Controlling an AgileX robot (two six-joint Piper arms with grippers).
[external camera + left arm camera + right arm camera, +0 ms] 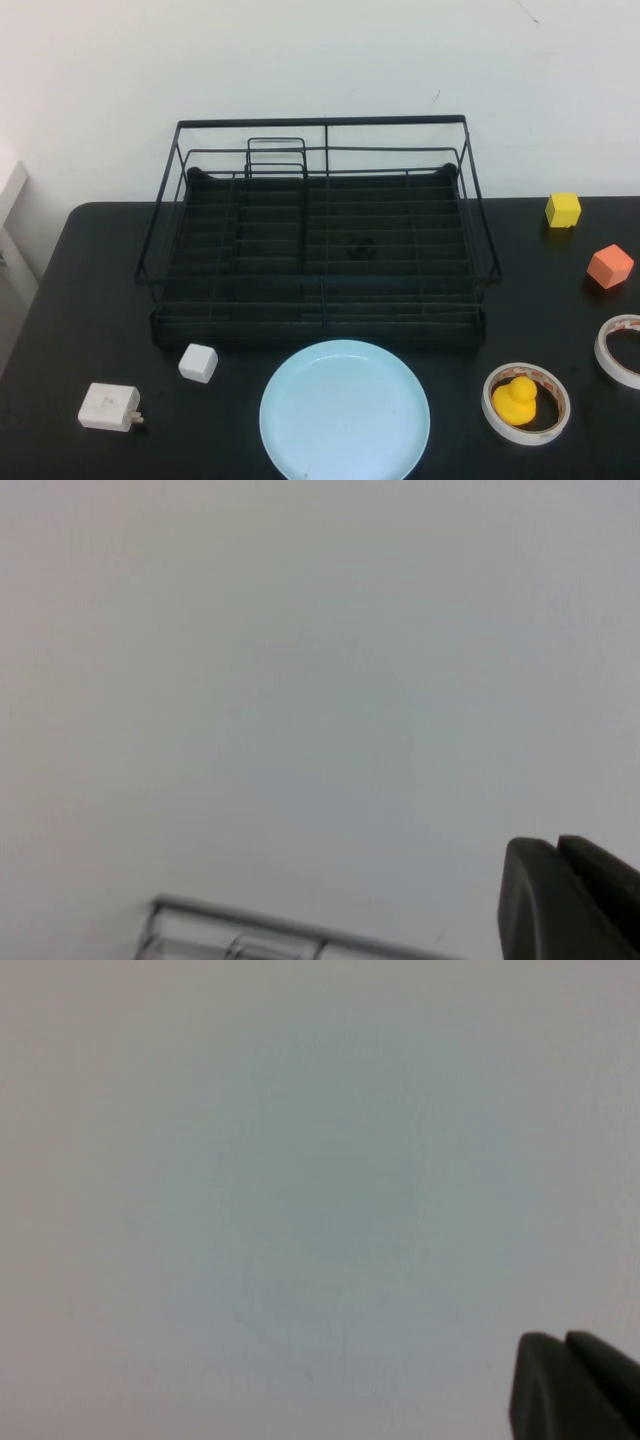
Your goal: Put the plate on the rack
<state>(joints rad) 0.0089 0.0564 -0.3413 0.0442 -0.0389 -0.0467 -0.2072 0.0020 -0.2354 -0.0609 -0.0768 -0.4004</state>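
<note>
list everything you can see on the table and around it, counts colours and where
plate: 1, pale light blue, near edge of the table, in front of the rack
rack: 1, black wire, middle of the table toward the wall, nothing in it
white cube: 1, white, left of the plate
white adapter: 1, white, near left corner
tape rolls: 2, white with brown inside; one right of the plate, one at the right edge
duck: 1, yellow, inside the nearer tape roll
yellow cube: 1, far right
orange cube: 1, right side
table: 1, black
left gripper: dark part only, facing the wall above the rack
right gripper: dark part only, facing the wall
</note>
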